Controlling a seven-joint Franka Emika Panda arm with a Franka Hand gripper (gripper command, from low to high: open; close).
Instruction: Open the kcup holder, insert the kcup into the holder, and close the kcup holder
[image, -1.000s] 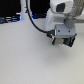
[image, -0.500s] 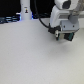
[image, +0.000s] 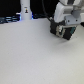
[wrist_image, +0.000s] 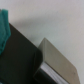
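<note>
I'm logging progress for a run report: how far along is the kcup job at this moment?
Late, as far as can be seen. Done: the holder's tray has been opened; no inserted kcup is visible. In hand: the pincer is down at the black kcup holder at the exterior view's right; the blur hides its jaws and any grip. Left: apparently only to finish closing the holder.
</note>
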